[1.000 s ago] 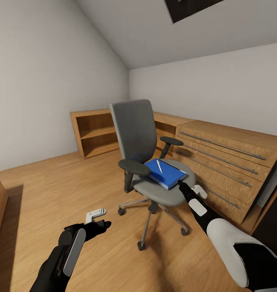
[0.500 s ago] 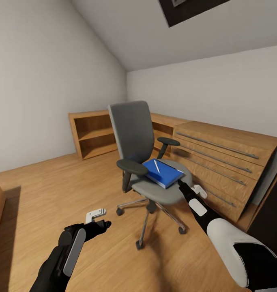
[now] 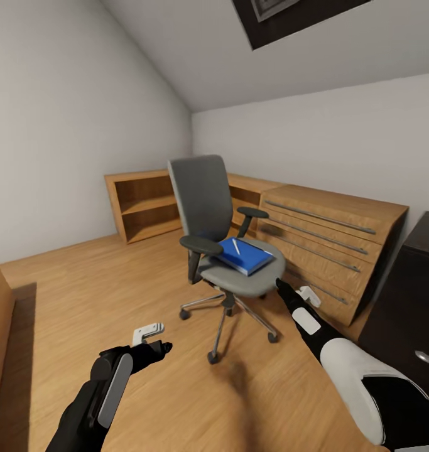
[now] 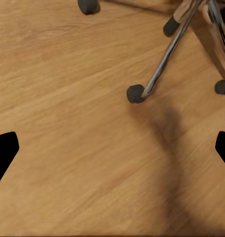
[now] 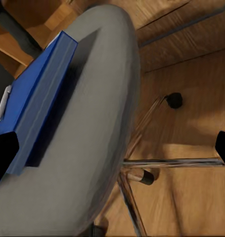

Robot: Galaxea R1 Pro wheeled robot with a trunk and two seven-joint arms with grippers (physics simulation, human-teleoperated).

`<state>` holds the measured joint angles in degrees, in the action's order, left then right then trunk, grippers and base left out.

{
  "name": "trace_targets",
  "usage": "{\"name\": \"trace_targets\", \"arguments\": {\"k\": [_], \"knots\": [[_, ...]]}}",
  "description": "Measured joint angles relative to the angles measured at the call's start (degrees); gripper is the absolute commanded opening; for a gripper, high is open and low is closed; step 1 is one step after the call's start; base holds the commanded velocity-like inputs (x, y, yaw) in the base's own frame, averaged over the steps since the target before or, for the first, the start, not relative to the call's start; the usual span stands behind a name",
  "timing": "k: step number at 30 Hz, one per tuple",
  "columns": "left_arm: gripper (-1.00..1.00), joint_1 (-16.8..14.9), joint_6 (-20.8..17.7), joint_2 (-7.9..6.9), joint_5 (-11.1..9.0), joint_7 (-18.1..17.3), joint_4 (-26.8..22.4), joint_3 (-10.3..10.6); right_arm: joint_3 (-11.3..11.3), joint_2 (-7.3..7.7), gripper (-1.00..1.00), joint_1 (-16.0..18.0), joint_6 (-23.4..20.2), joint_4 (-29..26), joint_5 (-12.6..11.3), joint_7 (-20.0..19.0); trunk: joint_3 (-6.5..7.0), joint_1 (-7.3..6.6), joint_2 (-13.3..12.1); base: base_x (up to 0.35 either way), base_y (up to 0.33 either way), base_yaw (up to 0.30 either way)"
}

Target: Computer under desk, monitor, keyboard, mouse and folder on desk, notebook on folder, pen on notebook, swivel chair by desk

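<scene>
- Folder (image 3: 244, 255), bright blue, lies flat on the grey seat of the swivel chair (image 3: 223, 232), with the pen (image 3: 236, 246) resting on top; none of it is on the counter yet.
- Right gripper (image 3: 291, 294) hovers just beside the seat's front edge, fingers apart and empty, held still while the base turns right.
- Left gripper (image 3: 152, 338) hangs over bare wood floor (image 3: 82, 295), fingers apart, idle.
- Light-wood drawer chest (image 3: 327, 242) stands close behind the chair.
</scene>
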<state>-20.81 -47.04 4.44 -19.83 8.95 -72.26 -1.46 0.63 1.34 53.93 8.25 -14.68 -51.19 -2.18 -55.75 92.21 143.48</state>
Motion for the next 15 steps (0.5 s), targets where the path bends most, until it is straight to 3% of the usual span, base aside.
{"name": "trace_targets", "arguments": {"k": [15], "knots": [[1.00, 0.00, 0.01, -0.08, 0.07, 0.12, 0.08, -0.19, 0.00, -0.07, 1.00, -0.01, 0.16, 0.05, 0.00, 0.02, 0.00, -0.01, 0.00, -0.008, 0.000, -0.255]]}}
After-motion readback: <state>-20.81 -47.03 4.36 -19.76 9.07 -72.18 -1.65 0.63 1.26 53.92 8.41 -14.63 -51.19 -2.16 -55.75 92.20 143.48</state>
